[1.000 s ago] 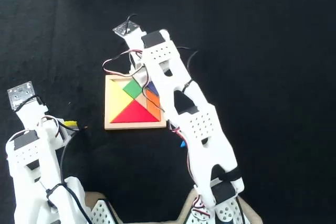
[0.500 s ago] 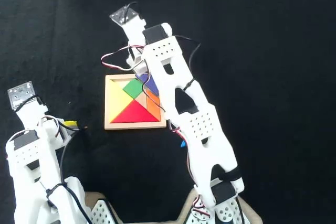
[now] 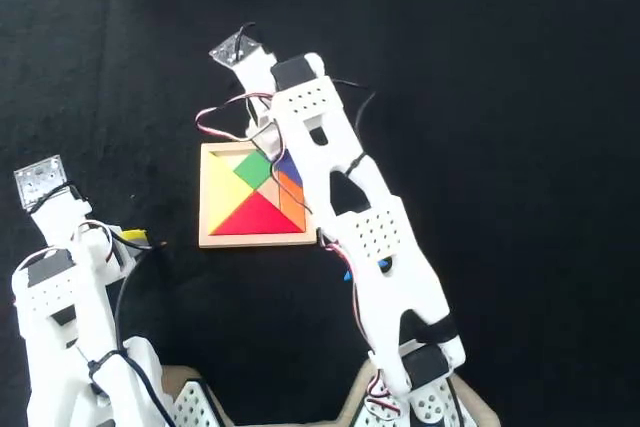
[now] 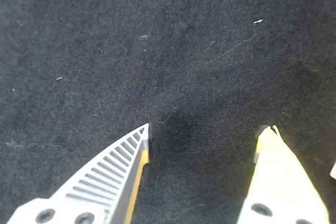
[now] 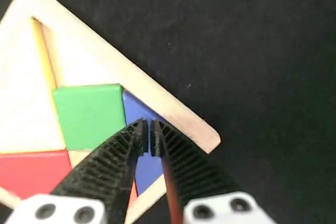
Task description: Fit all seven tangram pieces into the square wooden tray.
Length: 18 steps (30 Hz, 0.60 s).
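At the lower left of the high view, the left gripper (image 4: 207, 129) is held spread over the black cloth (image 3: 500, 97). At centre lies the square wooden tray (image 3: 255, 241). The right gripper (image 5: 148, 129) is pressed together above the blue tangram piece (image 5: 132, 111) at the tray's upper right corner. Open cloth is left beyond every tray edge.

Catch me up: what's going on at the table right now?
The right gripper is over a corner of the square wooden tray, its fingers nearly closed, tips at the blue tangram piece beside the green square piece. The left gripper sits open over the black cloth, apart from the tray, holding nothing.
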Each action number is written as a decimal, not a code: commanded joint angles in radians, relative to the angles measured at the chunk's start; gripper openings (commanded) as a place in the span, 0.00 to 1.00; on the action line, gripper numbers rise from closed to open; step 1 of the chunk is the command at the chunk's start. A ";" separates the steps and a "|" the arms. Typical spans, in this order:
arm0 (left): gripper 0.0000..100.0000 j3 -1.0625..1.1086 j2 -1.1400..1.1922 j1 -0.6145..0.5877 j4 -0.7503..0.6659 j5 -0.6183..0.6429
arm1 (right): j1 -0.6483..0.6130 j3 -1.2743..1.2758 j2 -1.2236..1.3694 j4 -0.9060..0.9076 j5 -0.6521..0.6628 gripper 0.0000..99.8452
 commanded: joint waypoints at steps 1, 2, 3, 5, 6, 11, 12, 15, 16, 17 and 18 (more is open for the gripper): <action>0.32 -0.004 -0.017 0.013 -0.014 0.000 | 0.028 -0.133 -0.019 0.046 0.009 0.01; 0.32 -0.004 -0.017 0.013 -0.014 0.000 | 0.043 -0.180 -0.022 0.064 0.009 0.01; 0.32 -0.004 -0.017 0.013 -0.014 0.000 | 0.072 -0.248 -0.031 0.097 0.009 0.01; 0.32 -0.004 -0.017 0.013 -0.014 0.002 | 0.161 -0.360 -0.067 0.126 0.014 0.01; 0.32 -0.004 -0.017 0.013 -0.014 0.002 | 0.224 -0.369 -0.094 0.124 0.014 0.01; 0.32 -0.005 -0.017 0.015 -0.014 0.003 | 0.362 -0.107 -0.236 0.124 0.086 0.01; 0.32 -0.005 -0.017 0.015 -0.015 0.003 | 0.365 -0.016 -0.275 0.123 0.130 0.01; 0.32 -0.005 -0.017 0.015 -0.015 0.003 | 0.361 0.245 -0.404 0.121 0.259 0.01; 0.32 -0.005 -0.017 0.015 -0.015 0.003 | 0.358 0.328 -0.450 0.121 0.307 0.01; 0.32 -0.005 -0.017 0.015 -0.015 0.003 | 0.354 0.407 -0.498 0.120 0.362 0.01; 0.32 -0.005 -0.017 0.015 -0.015 0.003 | 0.350 0.483 -0.545 0.117 0.420 0.01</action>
